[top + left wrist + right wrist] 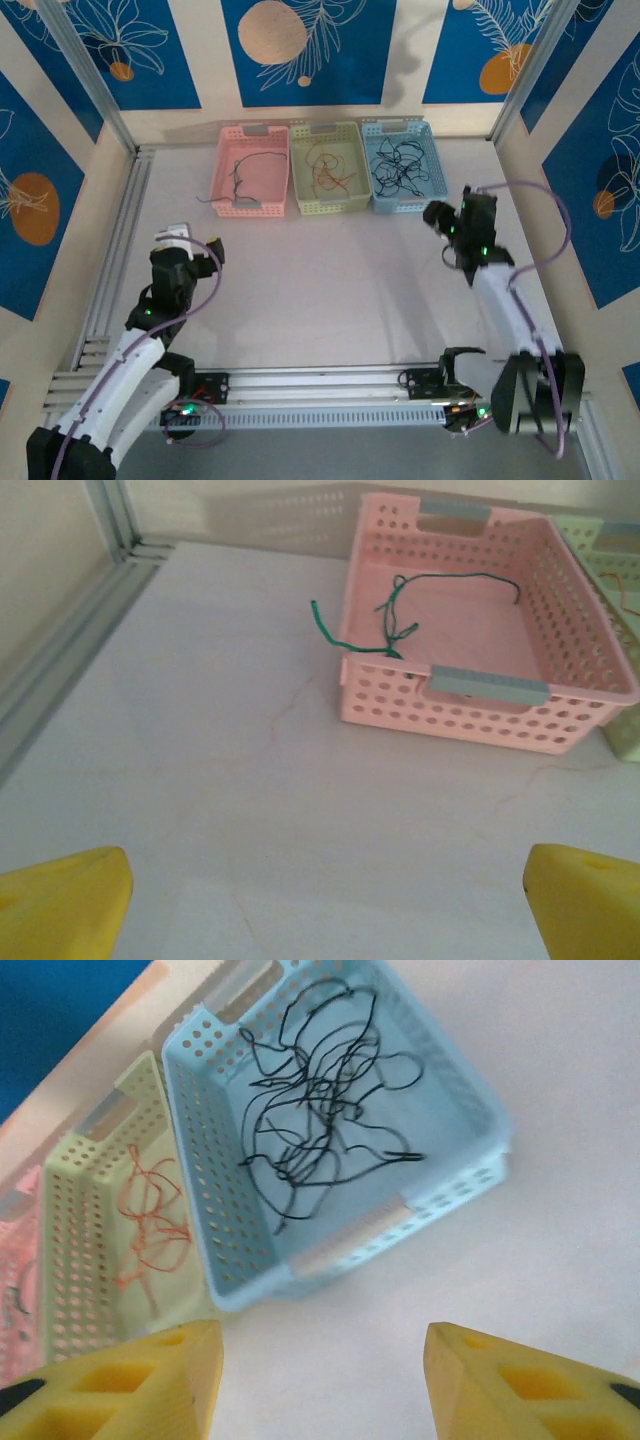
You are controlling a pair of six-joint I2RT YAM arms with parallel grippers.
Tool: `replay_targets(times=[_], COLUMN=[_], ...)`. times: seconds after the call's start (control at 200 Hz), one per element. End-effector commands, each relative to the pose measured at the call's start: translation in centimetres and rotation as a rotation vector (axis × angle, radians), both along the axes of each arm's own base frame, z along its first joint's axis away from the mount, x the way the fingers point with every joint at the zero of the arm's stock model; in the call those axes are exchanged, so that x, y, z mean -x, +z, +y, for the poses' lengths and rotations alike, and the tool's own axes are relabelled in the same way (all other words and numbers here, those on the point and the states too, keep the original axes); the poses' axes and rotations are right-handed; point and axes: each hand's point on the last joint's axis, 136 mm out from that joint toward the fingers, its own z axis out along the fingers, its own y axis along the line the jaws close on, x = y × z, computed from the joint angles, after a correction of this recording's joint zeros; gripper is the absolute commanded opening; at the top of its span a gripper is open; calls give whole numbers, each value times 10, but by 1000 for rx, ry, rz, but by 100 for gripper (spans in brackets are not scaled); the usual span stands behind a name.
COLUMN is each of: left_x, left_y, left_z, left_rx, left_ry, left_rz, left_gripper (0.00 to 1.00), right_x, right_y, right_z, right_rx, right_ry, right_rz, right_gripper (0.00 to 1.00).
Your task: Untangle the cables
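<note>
Pale desk (pixel 330 290) is holding baskets (pixel 322 128); left tool (pixel 325 900) and right tool (pixel 320 1370) are hanging released, likely best pinching one loose end of the black cables (pixel 318 1110), lifting slowly

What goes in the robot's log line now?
left gripper: open | right gripper: open | green cables: pink basket, end over rim | orange cables: green basket | black cables: blue basket

Left arm (pixel 132 352) raised, jaws apart; right arm (pixel 503 300) raised, jaws apart.
</note>
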Motion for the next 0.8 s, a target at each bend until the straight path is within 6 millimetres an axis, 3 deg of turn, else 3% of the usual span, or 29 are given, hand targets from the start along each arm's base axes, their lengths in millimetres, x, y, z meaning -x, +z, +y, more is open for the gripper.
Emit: replay_targets(times=[0.0,0.09,0.185,0.28,0.47,0.505,0.57,0.61,0.65,0.735,0.795], left_x=[-11,-18,-31,-44,-75,-81,-87,-91,-93,-101,-105], left_y=[20,2,-19,-33,-47,-49,-70,-76,-72,-84,-87], left_z=[9,6,0,-8,-24,-21,-13,-9,-10,-24,-10], left_rx=[-116,-172,-205,-218,-288,-276,-192,-174,-175,-181,-161], left_ry=[31,8,-19,-54,-158,-165,-188,-185,-194,-283,-206], left_rz=[-179,-167,-125,-141,-143,-153,-105,-139,-151,-53,-8], left_gripper=[100,100,100,100,100,100,100,100,100,100,100], right_x=[19,31,28,15,-15,-21,-29,-39,-41,-58,-55], right_y=[-8,-19,-38,-55,-51,-58,-76,-72,-75,-82,-87], right_z=[-16,-21,-19,-16,-9,-8,4,9,12,2,1], right_rx=[258,331,349,326,359,362,358,389,390,377,355], right_ry=[2,-4,18,25,59,70,152,156,182,134,150], right_rz=[-141,-205,-228,-224,-355,-350,-335,-364,-311,-227,-189], right_gripper=[56,56,56,54,52,52,48,47,47,51,53])
